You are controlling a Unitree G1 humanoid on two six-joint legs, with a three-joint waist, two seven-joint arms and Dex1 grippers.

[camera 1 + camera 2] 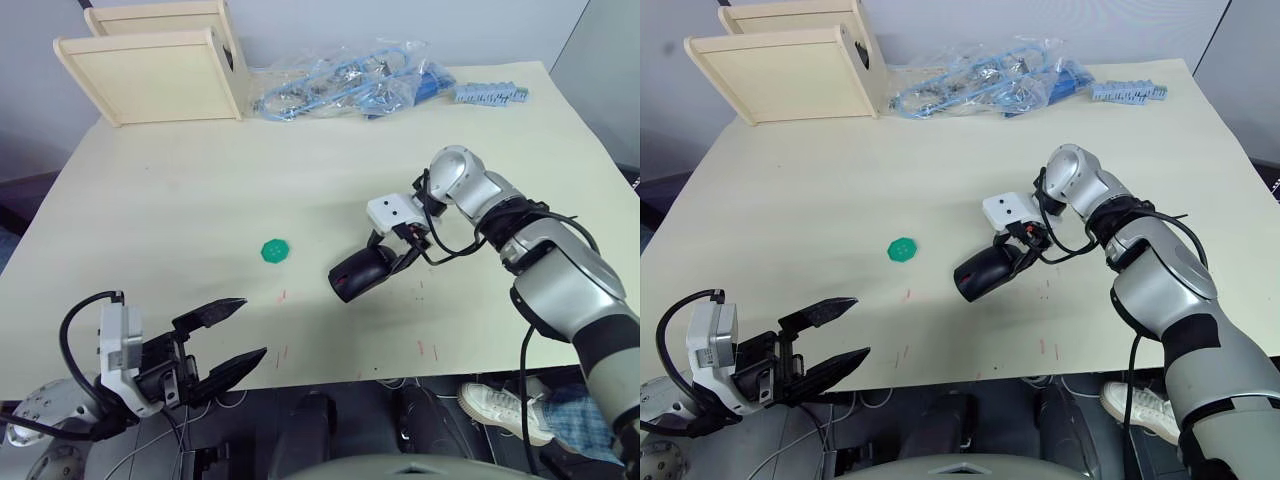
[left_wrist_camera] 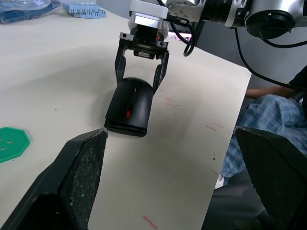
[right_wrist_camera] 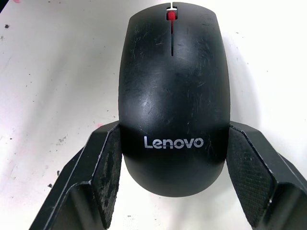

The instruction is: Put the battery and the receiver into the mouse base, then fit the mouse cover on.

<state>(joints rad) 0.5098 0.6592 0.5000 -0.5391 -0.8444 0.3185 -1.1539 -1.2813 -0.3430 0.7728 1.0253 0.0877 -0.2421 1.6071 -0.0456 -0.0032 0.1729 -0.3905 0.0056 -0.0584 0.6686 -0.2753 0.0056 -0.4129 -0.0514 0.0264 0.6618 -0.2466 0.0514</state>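
Though flat, mouse cover (image 3: 173,96) lengthwise between claw (image 3: 172,172) fingers.

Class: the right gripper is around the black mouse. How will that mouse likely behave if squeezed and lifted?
The mouse looks like a rigid shell, so probably stiff. Its glossy curved sides may slip between the right gripper's pads. Its flat underside on the table suggests it won't roll.

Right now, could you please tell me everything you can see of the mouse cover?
The mouse cover is a glossy black curved shell, finely scratched, with a pale Lenovo mark near its rear and a slit at the front where the red scroll wheel shows. It sits fitted on the mouse base, which lies flat on the cream table right of the green disc. The right gripper straddles its rear, both pads against the cover's sides.
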